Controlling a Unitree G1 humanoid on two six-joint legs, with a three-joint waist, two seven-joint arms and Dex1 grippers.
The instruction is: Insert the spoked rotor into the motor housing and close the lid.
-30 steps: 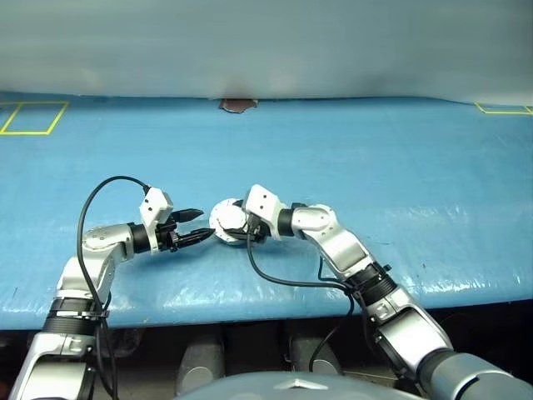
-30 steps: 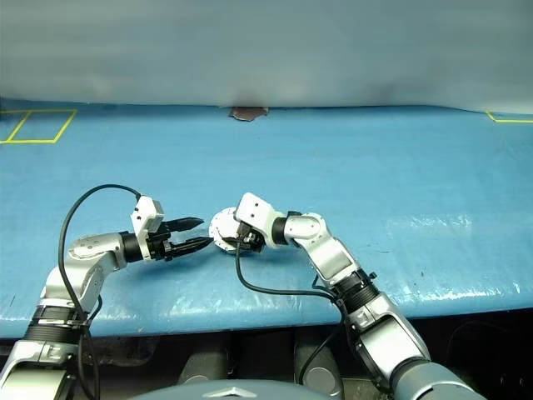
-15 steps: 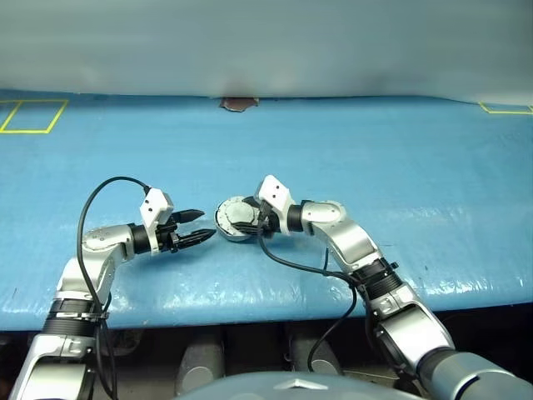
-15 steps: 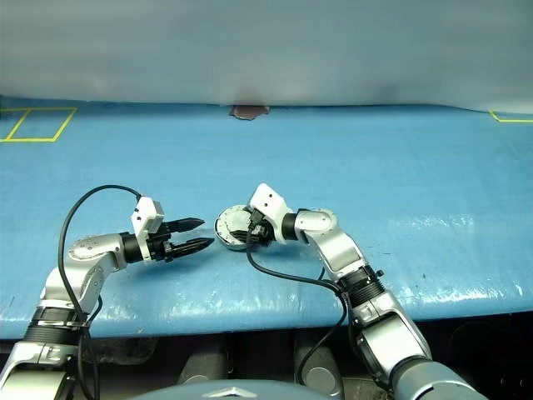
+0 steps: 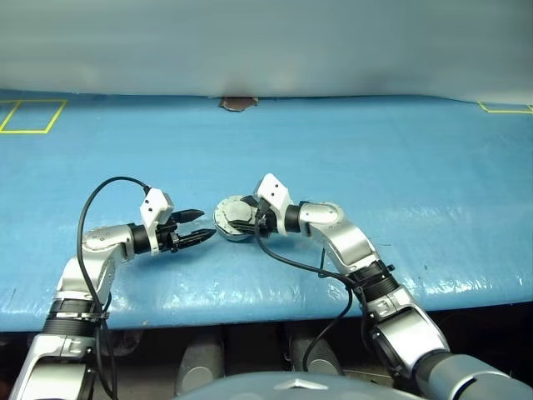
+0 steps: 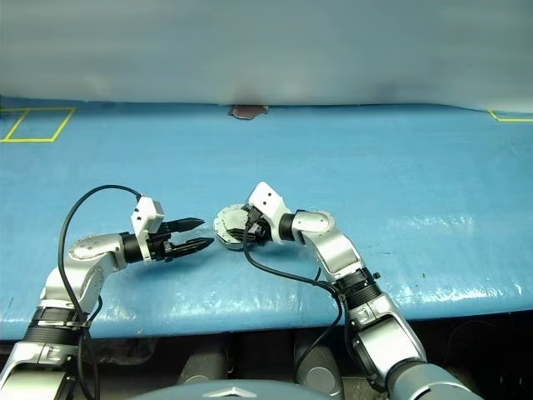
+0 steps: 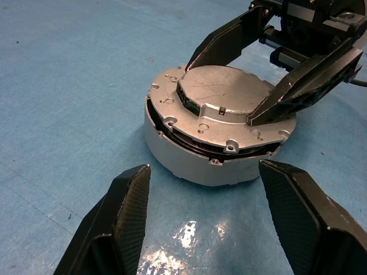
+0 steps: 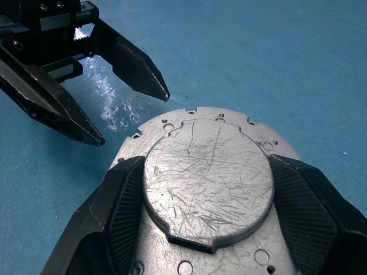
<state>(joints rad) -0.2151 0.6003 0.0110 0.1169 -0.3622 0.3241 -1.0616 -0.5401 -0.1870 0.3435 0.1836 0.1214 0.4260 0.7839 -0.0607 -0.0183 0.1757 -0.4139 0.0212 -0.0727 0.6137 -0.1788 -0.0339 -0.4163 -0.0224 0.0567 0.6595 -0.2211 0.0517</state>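
Lid (image 8: 207, 177), a round grey metal disc with a scratched raised plate on its back, lies face down on the short round silver motor housing (image 7: 195, 163), between the two black fingers (image 8: 117, 209) of the right gripper (image 5: 246, 223). These fingers are spread wide and stand at the two sides of the raised plate, touching it or almost touching; a firm pinch I cannot confirm. On the side toward the left gripper (image 7: 212, 215) a dark gap shows between lid and housing rim, so the lid seems not fully seated. The spoked rotor is not visible; I judge it is already inside.

Left gripper hovers just beside the housing, its fingers spread with nothing between them, pointing at the housing wall.

Around them is blue table cover (image 5: 375, 158), with yellow tape marks (image 5: 33, 117) far from both grippers.

Step in hand appears to be the closing. Next move probably calls for pressing the lid down evenly until the gap disappears, perhaps while the left gripper steadies the housing.
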